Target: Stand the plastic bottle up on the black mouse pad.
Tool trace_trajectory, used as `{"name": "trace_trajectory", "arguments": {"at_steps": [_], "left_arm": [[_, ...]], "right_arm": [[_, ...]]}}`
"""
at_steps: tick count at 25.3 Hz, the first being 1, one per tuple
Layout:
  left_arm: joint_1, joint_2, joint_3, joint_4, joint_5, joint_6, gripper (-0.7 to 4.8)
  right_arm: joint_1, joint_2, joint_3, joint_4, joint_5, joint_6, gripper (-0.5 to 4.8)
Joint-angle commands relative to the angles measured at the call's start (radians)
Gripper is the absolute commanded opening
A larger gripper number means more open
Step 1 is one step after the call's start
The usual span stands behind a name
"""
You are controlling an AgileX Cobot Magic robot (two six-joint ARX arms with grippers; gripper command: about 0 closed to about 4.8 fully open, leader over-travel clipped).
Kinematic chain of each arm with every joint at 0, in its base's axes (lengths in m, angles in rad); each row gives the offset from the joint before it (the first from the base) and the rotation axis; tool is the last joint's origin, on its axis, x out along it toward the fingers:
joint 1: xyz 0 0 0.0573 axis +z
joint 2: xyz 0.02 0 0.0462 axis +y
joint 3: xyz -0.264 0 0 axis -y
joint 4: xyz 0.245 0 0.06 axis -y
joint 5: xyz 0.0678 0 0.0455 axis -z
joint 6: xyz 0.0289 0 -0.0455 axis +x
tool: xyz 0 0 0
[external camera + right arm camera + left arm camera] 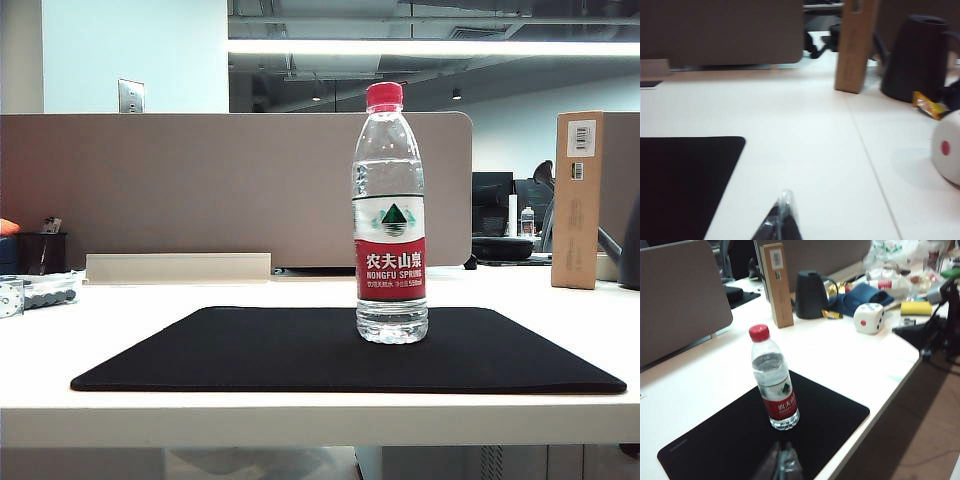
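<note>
My left claw (781, 462) hangs above the near edge of the white tabletop (840, 355), its 2 fingers pressed together with nothing between them, their tips pointing toward the black mouse pad (740, 440). My right claw (781, 220) sits low over bare tabletop just off the pad's right edge, and its 2 fingers are also together and empty. In the exterior view neither claw shows.

The black mouse pad (250, 350) lies flat along the near edge of the tabletop, its long side parallel to that edge. The plastic bottle (389, 215) stands upright on it, red cap on top, label facing front, its base resting on the pad right of the middle and nearer the pad's far edge. In my left wrist view the plastic bottle (774, 385) is apart from my fingertips, with open pad between us.

Farther back toward the right side of the tabletop, a white die (869, 317) with a red dot sits near the edge. Beyond it stand a black kettle (810, 294) and just beside that an upright brown cardboard box (776, 284). A yellow wrapper (929, 105) lies at the kettle's foot. Along the far edge runs a beige divider panel (200, 185).
</note>
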Motion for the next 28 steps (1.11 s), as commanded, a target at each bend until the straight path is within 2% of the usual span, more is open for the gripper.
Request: {"name": "trace_trajectory", "arguments": {"at_steps": [1,17,20,25,28], "left_arm": [[0.000,0.001,0.000,-0.002,0.001,-0.003,-0.05],[0.006,0.001,0.000,-0.002,0.000,-0.003,-0.05],[0.093,0.002,0.000,-0.002,0.068,-0.003,-0.05],[0.218,0.002,0.000,-0.002,0.071,-0.003,-0.05],[0.336,0.002,0.000,-0.006,0.071,-0.003,-0.05]], "right_arm": [[-0.005,0.001,-0.005,0.015,0.001,0.003,-0.01],[-0.001,0.001,-0.005,0.015,0.001,0.003,-0.01],[-0.001,0.001,-0.005,0.015,0.001,0.003,-0.01],[-0.001,0.001,-0.005,0.015,0.001,0.003,-0.01],[-0.001,0.001,-0.005,0.015,0.001,0.003,-0.01]]}}
